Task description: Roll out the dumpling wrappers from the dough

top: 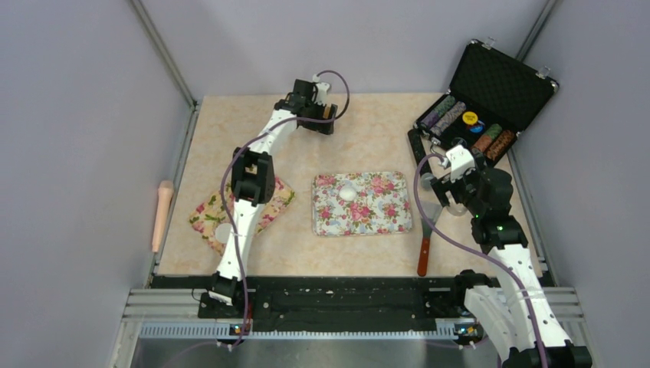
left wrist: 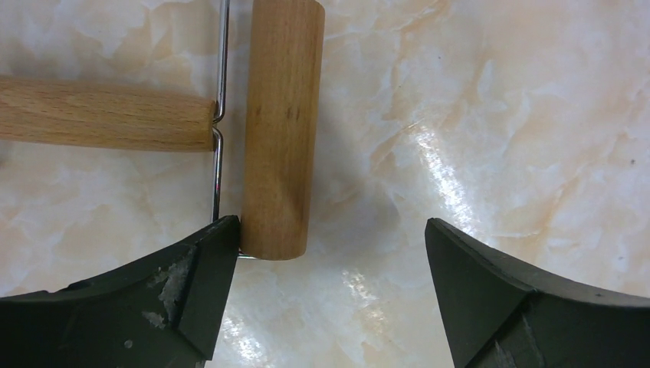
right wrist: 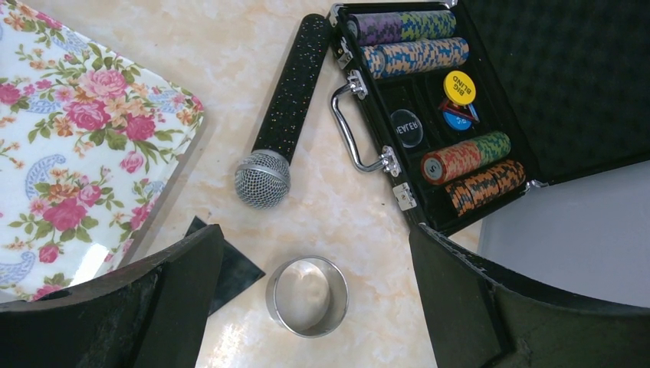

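Both spread wide, nothing gripped: left claw [left wrist: 329, 226], right claw [right wrist: 316, 234].
Top view: the dough [top: 349, 192], a small white rounded lump shown in this view alone, is seen on the floral tray [top: 391, 218] mid-table. Left wrist view: a wooden roller [left wrist: 280, 130] is seen below the spread fingers, its end just beside one. Right wrist view: a metal ring [right wrist: 306, 297] is framed between the fingers, a microphone [right wrist: 287, 115] beyond.
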You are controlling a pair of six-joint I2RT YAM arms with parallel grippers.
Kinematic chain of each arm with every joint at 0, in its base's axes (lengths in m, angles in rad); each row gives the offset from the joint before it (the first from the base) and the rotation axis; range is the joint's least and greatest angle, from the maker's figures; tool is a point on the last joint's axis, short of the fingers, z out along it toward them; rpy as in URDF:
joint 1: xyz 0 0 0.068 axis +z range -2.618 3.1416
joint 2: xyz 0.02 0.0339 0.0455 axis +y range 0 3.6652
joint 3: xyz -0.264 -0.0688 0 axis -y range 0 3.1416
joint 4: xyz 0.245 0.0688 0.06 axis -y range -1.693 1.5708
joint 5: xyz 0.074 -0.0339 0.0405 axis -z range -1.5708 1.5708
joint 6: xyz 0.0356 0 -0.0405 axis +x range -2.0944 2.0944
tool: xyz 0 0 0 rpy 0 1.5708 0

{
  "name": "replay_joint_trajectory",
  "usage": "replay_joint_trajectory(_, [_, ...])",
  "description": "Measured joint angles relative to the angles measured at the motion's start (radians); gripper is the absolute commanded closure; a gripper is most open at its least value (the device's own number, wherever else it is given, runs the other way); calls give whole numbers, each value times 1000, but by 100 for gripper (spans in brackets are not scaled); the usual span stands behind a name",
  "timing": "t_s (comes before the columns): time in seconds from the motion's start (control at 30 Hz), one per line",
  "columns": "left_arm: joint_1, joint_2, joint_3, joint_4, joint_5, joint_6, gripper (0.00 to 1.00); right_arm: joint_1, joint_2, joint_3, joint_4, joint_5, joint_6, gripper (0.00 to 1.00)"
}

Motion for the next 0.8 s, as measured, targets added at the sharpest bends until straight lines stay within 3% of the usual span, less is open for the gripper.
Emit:
replay_joint_trajectory(0.4, [-36,0,-37,43,88,-80,26,0,-4,0,0,-8,0,10])
replay_joint_trajectory(0.7, [-114,-15,-95,92,90,-94,62,0,-11,0,-1,-14,6,11])
replay_joint_trajectory(0.8, [-123,-28,-111,68,101,-71,66,0,-11,0,-1,-20,10,11])
